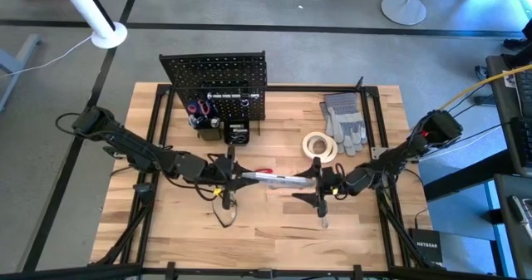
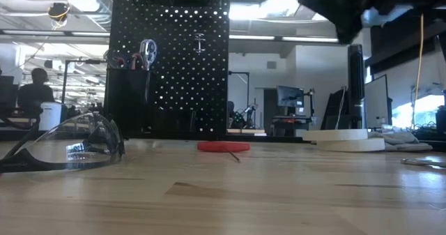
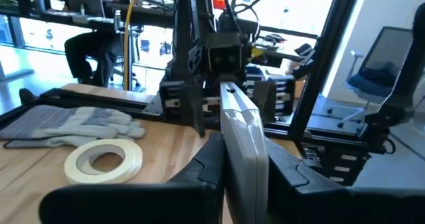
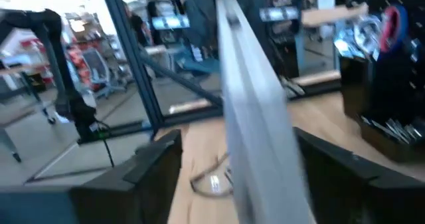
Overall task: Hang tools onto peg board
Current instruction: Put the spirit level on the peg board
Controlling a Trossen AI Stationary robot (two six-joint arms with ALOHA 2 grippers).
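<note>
Level bridged between two arms above the desk

Left end effector clamps the silver bar level — stiff, smooth, probably slippery; right end effector straddles its far end, fingers wide — best gripped across flat faces.

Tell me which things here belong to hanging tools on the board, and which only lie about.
Job:
- upright black perforated metal peg board
- long silver bar level, between both arms' tools
- left tool, closed on the level
- right tool, around the level's other end
- white tape roll
- clear black-framed safety glasses
- red-handled screwdriver

Lying about:
- grey work gloves
</note>
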